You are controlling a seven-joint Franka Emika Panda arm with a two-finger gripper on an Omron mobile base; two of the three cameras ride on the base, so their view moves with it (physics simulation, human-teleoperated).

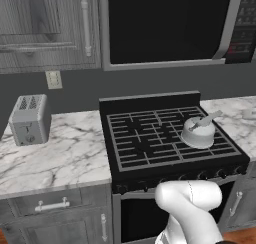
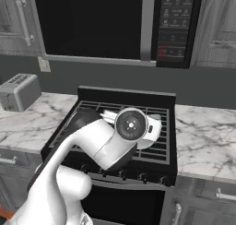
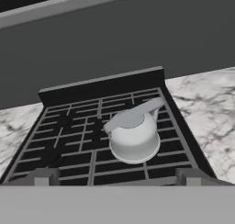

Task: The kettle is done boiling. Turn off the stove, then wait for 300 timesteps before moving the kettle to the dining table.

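Observation:
The kettle (image 1: 198, 130), squat and light grey with a slanted handle, stands on the right front grate of the black stove (image 1: 145, 138). In the hand view the kettle (image 3: 134, 136) sits right of the middle of the stove (image 3: 73, 140) grates. My gripper (image 3: 117, 178) is open and empty, its two fingertips (image 3: 43, 176) spread wide. It hangs near the stove's front edge, short of the kettle and apart from it. Small knobs (image 1: 200, 175) line the stove front. From the right base view my arm (image 2: 106, 141) covers most of the kettle. The dining table is out of view.
Marble counters (image 1: 60, 153) (image 2: 207, 141) flank the stove. A silver toaster (image 1: 29, 119) stands on the left counter. A black microwave (image 1: 165, 23) hangs above the stove, with grey cabinets (image 1: 45, 28) beside it. Drawers and the oven door sit below.

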